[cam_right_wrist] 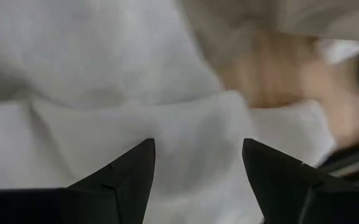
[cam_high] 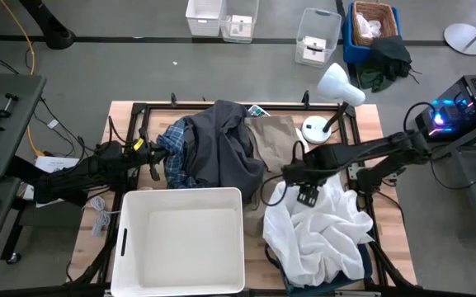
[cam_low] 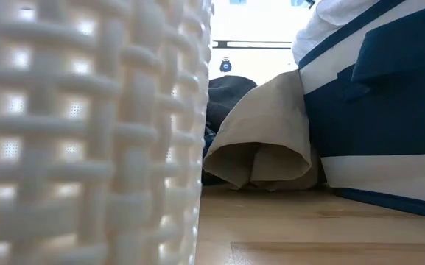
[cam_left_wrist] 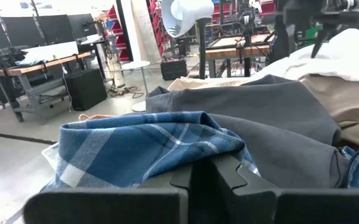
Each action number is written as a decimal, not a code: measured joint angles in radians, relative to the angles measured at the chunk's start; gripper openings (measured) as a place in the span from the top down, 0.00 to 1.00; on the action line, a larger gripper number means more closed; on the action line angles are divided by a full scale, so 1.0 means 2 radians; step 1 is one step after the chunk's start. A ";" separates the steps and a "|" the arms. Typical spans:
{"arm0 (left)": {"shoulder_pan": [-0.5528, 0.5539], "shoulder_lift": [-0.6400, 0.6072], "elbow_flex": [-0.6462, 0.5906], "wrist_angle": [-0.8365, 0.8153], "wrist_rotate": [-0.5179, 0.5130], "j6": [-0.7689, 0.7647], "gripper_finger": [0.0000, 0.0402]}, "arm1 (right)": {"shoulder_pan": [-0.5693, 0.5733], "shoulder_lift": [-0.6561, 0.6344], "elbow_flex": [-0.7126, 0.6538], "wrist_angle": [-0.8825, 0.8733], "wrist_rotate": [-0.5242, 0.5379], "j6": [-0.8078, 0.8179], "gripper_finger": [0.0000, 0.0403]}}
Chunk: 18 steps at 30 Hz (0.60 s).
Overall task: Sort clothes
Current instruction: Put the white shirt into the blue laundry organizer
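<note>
Wooden table [cam_high: 390, 247] held the heap: right gripper [cam_high: 307, 196] hung spread above the white garment [cam_high: 324, 235] in the blue bin [cam_low: 389, 118], left gripper [cam_high: 153, 165] pinched the plaid shirt [cam_left_wrist: 142, 146].

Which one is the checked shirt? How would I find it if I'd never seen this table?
Start at the big white basket at the near edge of the wooden table. Just past its far rim lies a heap of clothes, and the plaid shirt sticks out on the heap's left, by the left gripper. It is the only one with blue-and-white checks; the dark grey garment over it is plain.
</note>
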 joint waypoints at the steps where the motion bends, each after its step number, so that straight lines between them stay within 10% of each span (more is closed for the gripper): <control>1: 0.000 0.000 0.000 0.000 0.000 0.000 0.96 | -0.001 0.000 -0.006 0.007 -0.008 -0.011 0.41; 11: 0.000 0.000 0.000 0.000 0.000 0.000 0.96 | -0.001 0.000 -0.075 0.101 -0.059 -0.030 0.45; 18: 0.000 0.000 0.000 0.000 0.000 0.000 0.96 | 0.011 0.001 -0.046 0.084 -0.032 -0.020 0.94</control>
